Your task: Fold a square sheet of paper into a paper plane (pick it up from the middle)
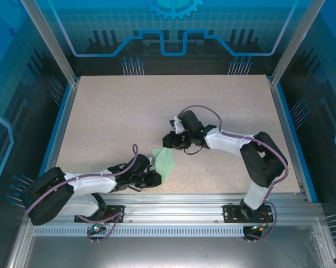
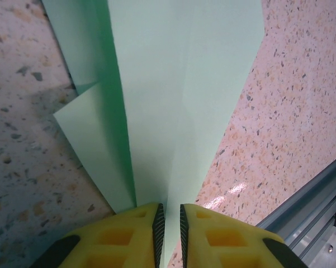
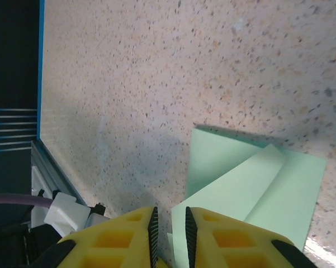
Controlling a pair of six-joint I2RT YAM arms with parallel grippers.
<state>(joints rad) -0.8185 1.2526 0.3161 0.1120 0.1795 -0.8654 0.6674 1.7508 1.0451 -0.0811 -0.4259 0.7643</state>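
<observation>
The pale mint-green sheet of paper (image 1: 165,162) is folded into a narrow creased shape and sits between my two grippers, near the table's front middle. My left gripper (image 1: 155,175) is closing on its near end. In the left wrist view the paper (image 2: 168,84) runs straight into the thin slit of the gripper (image 2: 169,215), and its folds spread out beyond. My right gripper (image 1: 167,143) is at the far tip. In the right wrist view a corner of the paper (image 3: 251,184) reaches into the narrow slit of that gripper (image 3: 169,220), against the right pad. It is not pinched there.
The speckled beige table (image 1: 128,111) stretches wide behind and beside the paper. An aluminium rail (image 1: 212,201) runs along the front edge, close to my left gripper, and blue walls enclose the sides and back.
</observation>
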